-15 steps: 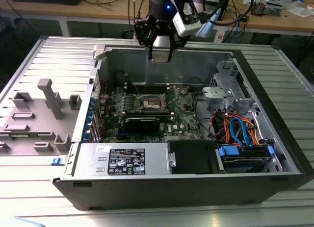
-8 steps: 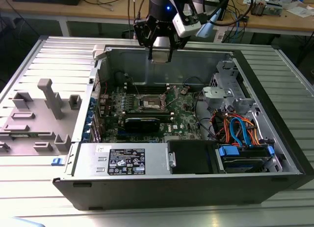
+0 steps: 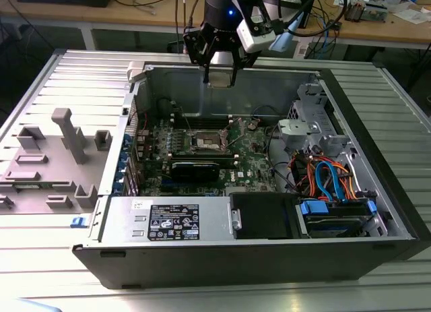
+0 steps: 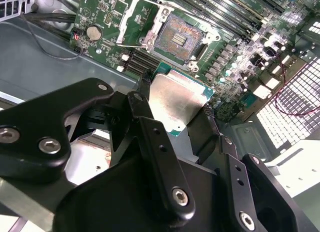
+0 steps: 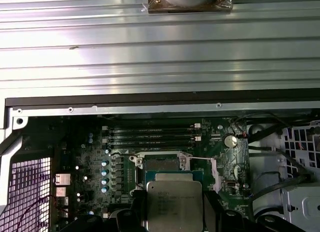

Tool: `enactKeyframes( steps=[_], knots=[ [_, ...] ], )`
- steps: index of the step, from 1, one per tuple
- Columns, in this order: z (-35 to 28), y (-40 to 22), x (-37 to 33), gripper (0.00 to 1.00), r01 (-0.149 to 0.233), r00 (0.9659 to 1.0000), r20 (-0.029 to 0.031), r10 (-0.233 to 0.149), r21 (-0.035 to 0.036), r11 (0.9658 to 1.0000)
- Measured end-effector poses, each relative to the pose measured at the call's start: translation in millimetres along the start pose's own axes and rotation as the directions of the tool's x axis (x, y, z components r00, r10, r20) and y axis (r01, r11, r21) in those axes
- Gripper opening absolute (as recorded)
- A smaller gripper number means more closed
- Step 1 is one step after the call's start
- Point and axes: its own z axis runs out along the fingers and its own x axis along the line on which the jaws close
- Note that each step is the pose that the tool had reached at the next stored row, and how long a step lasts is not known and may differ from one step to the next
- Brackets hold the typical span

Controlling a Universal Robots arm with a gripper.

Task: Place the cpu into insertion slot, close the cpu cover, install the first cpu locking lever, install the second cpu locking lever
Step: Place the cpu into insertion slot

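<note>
above the open case (image 3: 269, 261), the cpu (image 4: 177, 96) was gripped by the hand (image 4: 175, 110), apart from the bare slot (image 4: 177, 39); placing was judged underway, squaring needed.

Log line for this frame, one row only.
gripper: shut on cpu | cpu: aloft, not seated | insertion slot: empty | cpu cover: open

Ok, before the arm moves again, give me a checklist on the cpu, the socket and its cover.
1. cpu clamped in the gripper: ok.
2. insertion slot empty, contacts bare: ok.
3. cpu cover swung off the slot: ok.
4. cpu lined up above the slot: not ok, it hangs off to one side.
5. cpu corners matched to the slot: cannot tell.
</note>
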Motion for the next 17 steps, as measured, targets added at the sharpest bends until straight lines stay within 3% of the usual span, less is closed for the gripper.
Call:
enactKeyframes(
  steps=[17],
  knots=[
    [0.0,0.0,0.0,0.55,-0.037,0.9993,0.0033,0.037,-0.0008,0.9993]
  ],
)
